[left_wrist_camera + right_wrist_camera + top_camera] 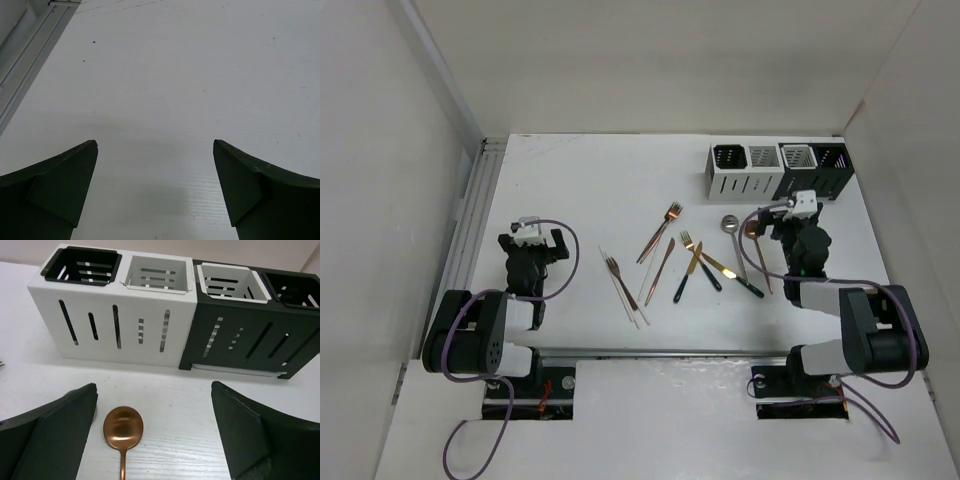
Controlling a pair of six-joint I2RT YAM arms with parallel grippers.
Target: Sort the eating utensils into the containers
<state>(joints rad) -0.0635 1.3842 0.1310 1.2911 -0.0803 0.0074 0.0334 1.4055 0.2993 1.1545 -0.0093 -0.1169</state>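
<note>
Rail (470, 215): metal track along the table's left edge, also seen at the upper left of the left wrist view.
Left gripper (155, 145): jaws spread wide with nothing between them. It is over the bare white table (175, 65), well to the left of all the cutlery.
Left fork (623, 290): copper head on a slim copper handle, the leftmost of the scatter. A slim white piece lies close beside it; I cannot tell what kind.
Copper fork (661, 232): flat on the table, tines toward the far side, tilted.
Copper knife (661, 270): just beside the copper fork, on the near side, lying at about the same slant.
Black-handled gold pieces (692, 268): about three, crossing one another at mid-table.
Silver spoon (731, 228): bowl toward the far side, handle running back toward the right arm.
Copper spoon (123, 427): flat on the table, bowl toward the boxes. In the right wrist view it shows between the fingers and nearer the left one; contact not evident.
Right gripper (154, 385): jaws fully apart, gripping nothing, well above the table near the copper spoon's bowl and facing the boxes.
Containers (115, 320): a row of four joined slotted boxes at the far right of the table, apart from all the cutlery. The left two have white shells and the right two black. Their inserts run black, white, white, black, and no utensil shows inside.
</note>
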